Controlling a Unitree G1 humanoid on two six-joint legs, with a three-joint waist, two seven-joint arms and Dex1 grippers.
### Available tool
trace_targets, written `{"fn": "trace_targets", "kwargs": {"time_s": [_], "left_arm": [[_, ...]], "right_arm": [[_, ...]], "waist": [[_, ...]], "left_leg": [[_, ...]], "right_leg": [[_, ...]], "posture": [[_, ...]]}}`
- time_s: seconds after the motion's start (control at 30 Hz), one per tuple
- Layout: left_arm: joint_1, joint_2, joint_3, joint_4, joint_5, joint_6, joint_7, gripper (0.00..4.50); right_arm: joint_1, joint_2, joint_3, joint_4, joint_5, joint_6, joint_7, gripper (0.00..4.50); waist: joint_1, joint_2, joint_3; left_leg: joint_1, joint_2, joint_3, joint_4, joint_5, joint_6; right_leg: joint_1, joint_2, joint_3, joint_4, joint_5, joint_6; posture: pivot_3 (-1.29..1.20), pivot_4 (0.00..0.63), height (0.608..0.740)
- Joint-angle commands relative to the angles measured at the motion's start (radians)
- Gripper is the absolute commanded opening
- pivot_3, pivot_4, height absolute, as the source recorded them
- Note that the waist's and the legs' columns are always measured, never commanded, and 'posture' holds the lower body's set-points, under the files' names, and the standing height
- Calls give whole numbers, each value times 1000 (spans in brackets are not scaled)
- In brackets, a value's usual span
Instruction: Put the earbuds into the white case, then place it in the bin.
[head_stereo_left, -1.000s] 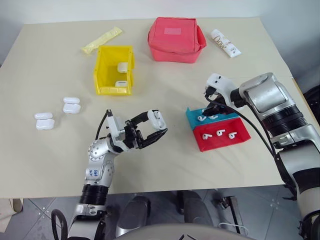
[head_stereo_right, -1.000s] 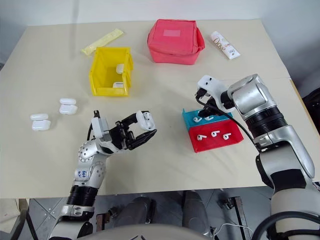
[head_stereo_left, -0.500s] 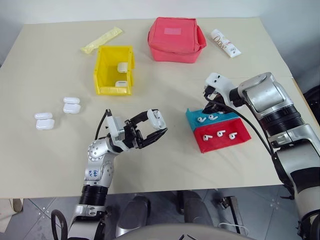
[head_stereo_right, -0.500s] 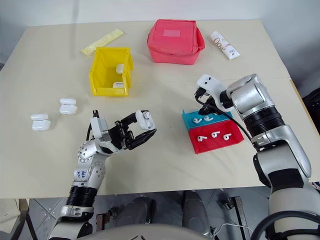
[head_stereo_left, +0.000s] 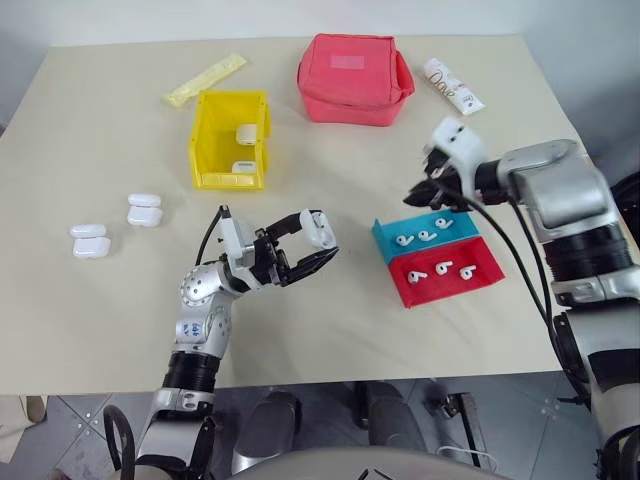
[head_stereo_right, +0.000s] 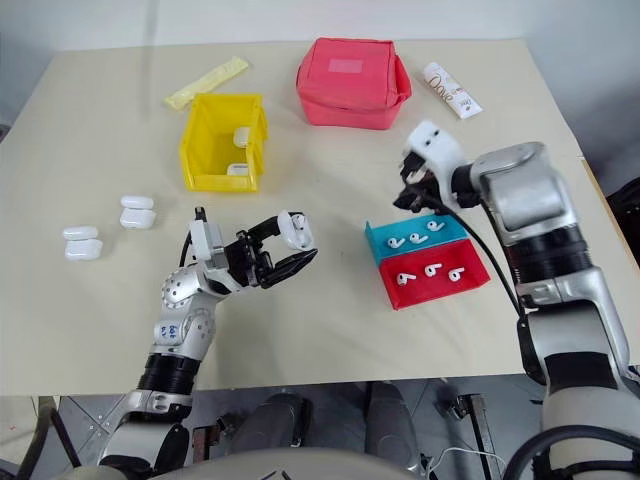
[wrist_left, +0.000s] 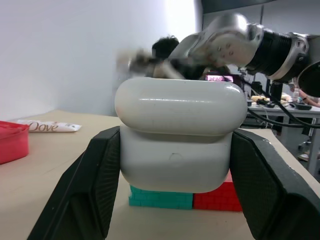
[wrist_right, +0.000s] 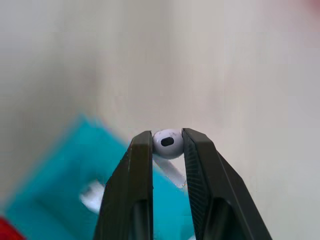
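The counter (head_stereo_left: 100, 330) carries the yellow bin (head_stereo_left: 229, 140) well beyond the left pincer (head_stereo_left: 305, 245), already holding two cases. Just below the right pincer (head_stereo_left: 428, 190) sit the blue tray (head_stereo_left: 385, 240) and red tray (head_stereo_left: 480, 282), keeping spare earbuds (head_stereo_left: 440, 270) handy. The left pincer clamps the white case (wrist_left: 175, 135), lid open, presenting it toward the other arm. The right pincer pinches one earbud (wrist_right: 167, 143); a second ago it was down in the blue tray and has since lifted clear.
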Motion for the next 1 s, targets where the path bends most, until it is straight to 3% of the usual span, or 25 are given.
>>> {"fn": "trace_targets", "kwargs": {"time_s": [0.03,0.17,0.23,0.37,0.57,1.0], "left_arm": [[-60,-17,-7,55,-22,-7,-65,2824],[-132,-31,-5,139,-25,-3,-133,2824],[-171,-41,-9,171,-27,5,-168,2824],[-228,-60,-10,206,-27,21,-210,2824],[-269,-74,-4,209,-36,58,-233,2824],[-260,-85,-1,140,-40,112,-228,2824]], "right_arm": [[117,30,-227,-269,211,63,-5,481],[249,126,-396,-513,451,197,-74,481],[307,230,-471,-613,585,269,-184,481],[411,360,-514,-735,746,297,-340,481],[507,414,-455,-779,804,231,-466,481],[573,370,-349,-737,801,79,-518,481]], "waist": [[-1,-1,0],[-2,-1,-1],[-6,-1,-1],[-5,-1,-1],[-6,-1,-1],[-5,-1,-1]], "left_leg": [[0,0,0,0,0,0],[0,1,-1,0,0,0],[1,0,0,1,0,0],[1,1,-1,-1,0,0],[1,0,0,0,0,1],[2,0,0,-1,0,1]], "right_leg": [[0,0,0,0,0,0],[1,0,0,1,0,0],[1,0,1,1,0,0],[0,0,1,2,0,0],[1,-1,2,2,0,0],[1,0,2,2,0,0]], "posture": [[0,150,740],[0,150,740],[0,150,740],[0,150,740],[0,150,740],[0,150,740]]}}
